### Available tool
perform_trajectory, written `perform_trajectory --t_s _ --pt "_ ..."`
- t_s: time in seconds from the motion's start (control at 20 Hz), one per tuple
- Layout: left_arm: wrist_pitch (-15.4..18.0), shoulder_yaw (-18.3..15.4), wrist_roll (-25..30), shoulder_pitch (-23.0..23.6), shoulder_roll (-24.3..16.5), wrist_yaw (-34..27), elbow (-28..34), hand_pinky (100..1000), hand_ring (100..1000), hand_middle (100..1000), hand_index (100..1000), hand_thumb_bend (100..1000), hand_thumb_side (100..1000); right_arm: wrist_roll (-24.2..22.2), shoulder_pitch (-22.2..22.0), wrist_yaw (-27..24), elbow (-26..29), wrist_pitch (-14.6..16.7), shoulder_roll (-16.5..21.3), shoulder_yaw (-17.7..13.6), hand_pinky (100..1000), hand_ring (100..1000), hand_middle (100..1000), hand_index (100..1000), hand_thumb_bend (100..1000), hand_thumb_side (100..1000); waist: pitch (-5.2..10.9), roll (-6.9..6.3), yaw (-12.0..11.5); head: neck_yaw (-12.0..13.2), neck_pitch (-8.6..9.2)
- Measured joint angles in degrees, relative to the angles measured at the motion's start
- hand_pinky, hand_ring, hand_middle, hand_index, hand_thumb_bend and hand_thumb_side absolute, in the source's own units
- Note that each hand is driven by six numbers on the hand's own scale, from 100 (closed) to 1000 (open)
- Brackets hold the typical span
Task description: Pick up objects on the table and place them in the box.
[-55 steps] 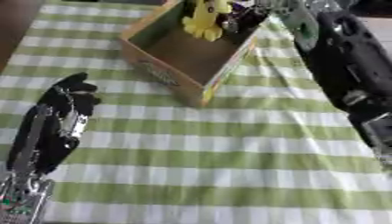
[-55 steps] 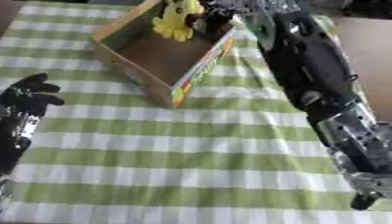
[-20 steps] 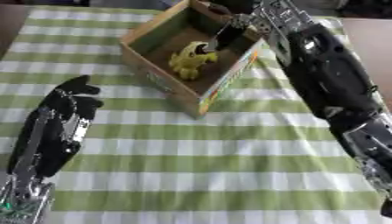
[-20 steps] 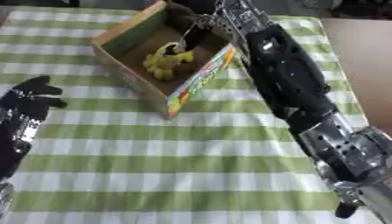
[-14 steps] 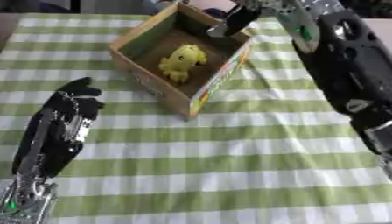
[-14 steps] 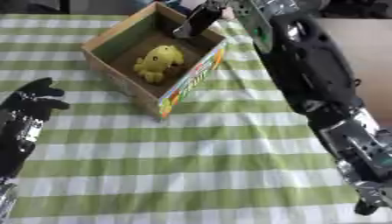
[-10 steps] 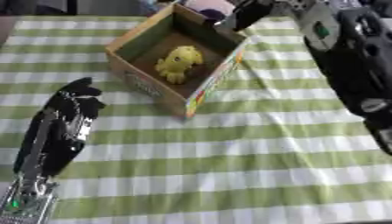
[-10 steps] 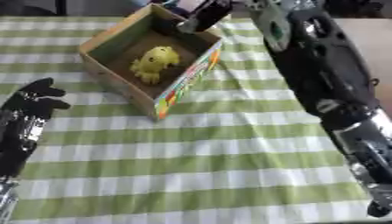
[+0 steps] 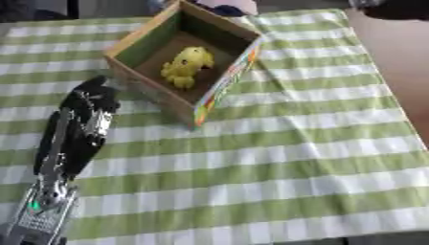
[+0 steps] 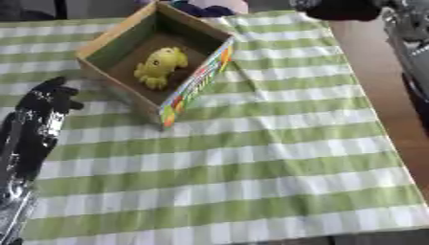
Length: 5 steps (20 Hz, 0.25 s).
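An open cardboard box (image 9: pixel 220 81) with a coloured printed side stands on the green-and-white checked cloth at the upper left. Inside it, on the bottom, lies a yellow soft toy (image 9: pixel 186 67). My left hand (image 9: pixel 82 124) is held open over the cloth to the left of the box, fingers straight and pointing away from me. My right hand (image 10: pixel 342 9) is a dark blurred shape at the top edge, well to the right of the box and clear of it. Its arm (image 10: pixel 410 33) runs down the right edge.
Behind the box's far corner sit a dark purple and a pink shape (image 10: pixel 205 6), partly cut off. The checked cloth (image 9: pixel 276 162) covers the table in front of the box. Bare brown table (image 9: pixel 398 67) shows along the right side.
My right hand has pulled back from over the box to the upper right corner. The yellow toy stays in the box. The camera has shifted; my left hand has moved a little.
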<state>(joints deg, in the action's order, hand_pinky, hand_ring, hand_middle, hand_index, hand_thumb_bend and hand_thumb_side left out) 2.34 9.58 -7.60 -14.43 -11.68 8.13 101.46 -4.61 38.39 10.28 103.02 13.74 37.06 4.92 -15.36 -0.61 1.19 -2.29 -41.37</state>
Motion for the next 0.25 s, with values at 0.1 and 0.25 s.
perform_trajectory --t_s 0.1,0.25 --pt "-0.11 -0.31 -0.51 0.27 0.0 0.01 -0.01 826 646 681 866 301 676 1.52 -4.2 -1.52 1.89 -1.55 -1.67 -1.46 750 711 768 891 100 252 0.01 -0.36 0.66 0.88 -0.36" --pt "-0.22 -0.63 -1.13 0.49 0.0 0.01 -0.04 827 646 681 866 291 677 3.68 -9.44 -3.01 3.86 -2.85 -4.34 -2.81 740 702 763 873 100 277 0.06 -0.48 1.15 2.04 -0.58"
